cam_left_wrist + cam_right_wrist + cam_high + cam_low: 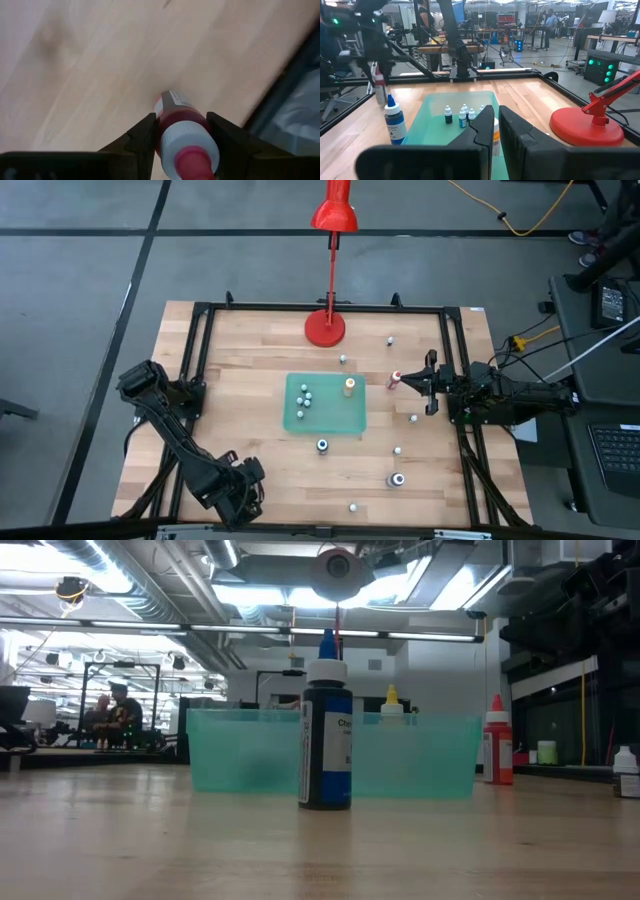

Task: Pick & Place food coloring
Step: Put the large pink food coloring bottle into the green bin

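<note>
My left gripper (pixel 240 492) is near the table's front left and is shut on a red food coloring bottle (pixel 182 130) with a white collar and red cap. The same bottle also shows far off in the right wrist view (pixel 379 85). My right gripper (pixel 412 380) is at the table's right, its fingers all but closed and empty. It points toward a red-capped bottle (pixel 396 377) that stands just off its tips. A green tray (pixel 300 420) holds several tiny bottles (pixel 462 116) and a yellow-capped one (pixel 350 386). A blue bottle (pixel 326 740) stands in front of the tray. My left gripper pinches the red bottle's body (pixel 170 117) just below the white collar, between its two fingers. The fingers come slanting down from above. The cap points back toward the wrist and the base toward the table. I cannot tell whether the base touches the wood.
A tall red lamp stands on its round base (pixel 325 328) at the far middle. Loose bottles stand on the right half of the table: a dark one (pixel 397 479) and white-capped ones (pixel 413 418) (pixel 397 449) (pixel 352 506). A black frame (pixel 200 310) rims the table.
</note>
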Motion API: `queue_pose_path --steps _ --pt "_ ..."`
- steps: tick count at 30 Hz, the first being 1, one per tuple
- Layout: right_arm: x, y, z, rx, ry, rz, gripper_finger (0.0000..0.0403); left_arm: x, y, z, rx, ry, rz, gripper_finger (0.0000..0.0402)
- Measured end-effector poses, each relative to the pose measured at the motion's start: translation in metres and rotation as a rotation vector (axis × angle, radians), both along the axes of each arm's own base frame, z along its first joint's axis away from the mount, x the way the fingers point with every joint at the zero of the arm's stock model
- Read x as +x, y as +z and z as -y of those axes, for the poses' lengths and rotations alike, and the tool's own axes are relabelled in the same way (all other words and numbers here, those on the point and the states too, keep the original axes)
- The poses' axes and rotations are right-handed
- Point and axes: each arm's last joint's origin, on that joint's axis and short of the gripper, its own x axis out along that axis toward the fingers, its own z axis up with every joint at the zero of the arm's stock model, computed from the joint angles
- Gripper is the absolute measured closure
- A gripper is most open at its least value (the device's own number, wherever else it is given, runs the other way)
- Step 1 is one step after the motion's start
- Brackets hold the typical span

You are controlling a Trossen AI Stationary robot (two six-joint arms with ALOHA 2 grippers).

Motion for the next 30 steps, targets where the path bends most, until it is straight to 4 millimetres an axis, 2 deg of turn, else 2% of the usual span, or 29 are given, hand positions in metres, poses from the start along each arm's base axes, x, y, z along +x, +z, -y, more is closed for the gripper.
queue_pose_path --steps 3,9,13,19,30 --pt "0.0 0.0 0.0 0.0 0.0 0.0 0.0372 0.008 0.021 -0.006 0.005 0.004 0.065 0.0254" --pt "0.0 0.0 0.0 0.0 0.0 0.0 0.0372 0.025 0.067 -0.033 0.08 0.001 0.114 0.0254" --pt "0.0 0.0 0.0 0.0 0.0 0.0 0.0372 0.041 0.086 -0.053 0.139 -0.005 0.142 0.0254" --pt "0.0 0.0 0.0 0.0 0.0 0.0 0.0372 0.064 0.093 -0.081 0.187 -0.008 0.175 0.0254" --pt "0.0 0.0 0.0 0.0 0.0 0.0 0.0372 0.087 0.094 -0.12 0.249 -0.02 0.172 0.0254"
